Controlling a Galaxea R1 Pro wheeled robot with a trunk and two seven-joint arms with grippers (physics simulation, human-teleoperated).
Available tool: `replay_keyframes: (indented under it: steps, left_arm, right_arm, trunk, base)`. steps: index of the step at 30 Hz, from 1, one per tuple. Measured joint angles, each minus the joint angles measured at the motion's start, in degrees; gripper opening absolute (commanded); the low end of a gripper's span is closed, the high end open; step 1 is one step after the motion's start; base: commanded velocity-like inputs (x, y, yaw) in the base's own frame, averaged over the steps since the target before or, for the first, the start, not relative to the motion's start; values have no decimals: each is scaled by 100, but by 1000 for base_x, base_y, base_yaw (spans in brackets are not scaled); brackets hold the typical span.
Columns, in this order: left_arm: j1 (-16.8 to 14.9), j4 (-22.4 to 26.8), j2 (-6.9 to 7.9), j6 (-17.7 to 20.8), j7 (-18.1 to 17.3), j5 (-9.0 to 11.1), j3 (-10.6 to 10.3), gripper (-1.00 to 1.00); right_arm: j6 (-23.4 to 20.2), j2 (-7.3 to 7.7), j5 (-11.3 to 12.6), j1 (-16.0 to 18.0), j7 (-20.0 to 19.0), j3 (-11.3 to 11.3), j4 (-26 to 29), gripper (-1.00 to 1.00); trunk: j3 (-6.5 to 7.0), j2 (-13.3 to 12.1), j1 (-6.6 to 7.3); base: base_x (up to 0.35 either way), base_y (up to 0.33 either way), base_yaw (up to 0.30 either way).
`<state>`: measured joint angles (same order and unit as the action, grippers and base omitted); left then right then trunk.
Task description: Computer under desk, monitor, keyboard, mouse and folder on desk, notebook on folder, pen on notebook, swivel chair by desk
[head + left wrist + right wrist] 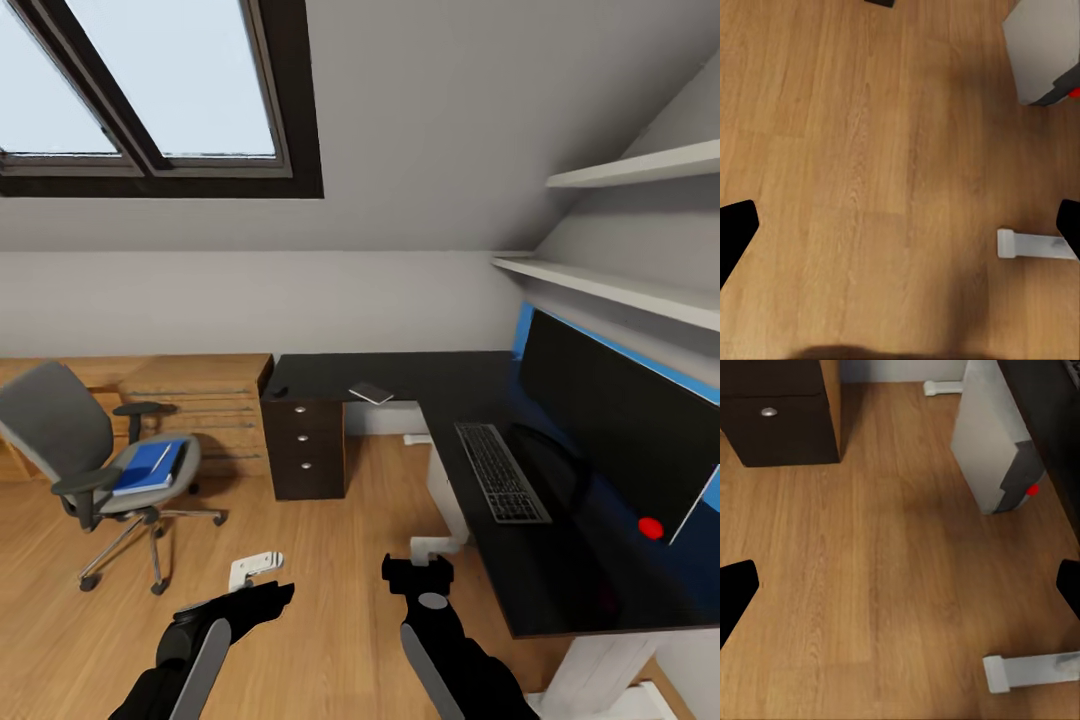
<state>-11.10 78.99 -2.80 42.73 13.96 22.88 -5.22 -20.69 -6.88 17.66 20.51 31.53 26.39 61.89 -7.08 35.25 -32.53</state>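
The grey swivel chair stands on the floor at the left, apart from the black desk. On its seat lies the blue folder with a slim white pen on it. The desk carries the monitor, the keyboard in front of it, and the small grey notebook near its back. A small dark lump at the desk's left end may be the mouse. Under the desk stands the grey-white computer. My left gripper and right gripper hang open over bare floor.
A black drawer unit stands under the desk's left end, with a wooden chest beside it. A small white bracket-like piece is part of my left gripper. White shelves hang above the monitor, and a skylight is overhead.
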Motion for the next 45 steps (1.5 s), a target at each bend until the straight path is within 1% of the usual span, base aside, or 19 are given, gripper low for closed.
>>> replay_keyframes:
  steps: [10,16,35,45]
  left_arm:
    - [0,-1,21,-2,5,-1,0,100]
    - [0,-2,19,-9,3,-2,-2,100]
    - [-1,21,7,-19,-8,-29,-25,100]
    - [0,24,12,-19,-8,-28,-18,100]
  right_arm:
    - [21,-1,5,-1,-5,3,-11,100]
    - [142,5,3,-3,8,3,-12,100]
    - [228,9,-6,-5,11,-16,-18,100]
    - [239,8,-9,-8,19,-14,-20,100]
  trunk:
    - [0,0,0]
    - [0,0,0]
    - [-2,0,0]
    - [-2,0,0]
  base:
    - [296,204,278]
    - [315,56,258]
    - [321,2,16]
    - [321,0,250]
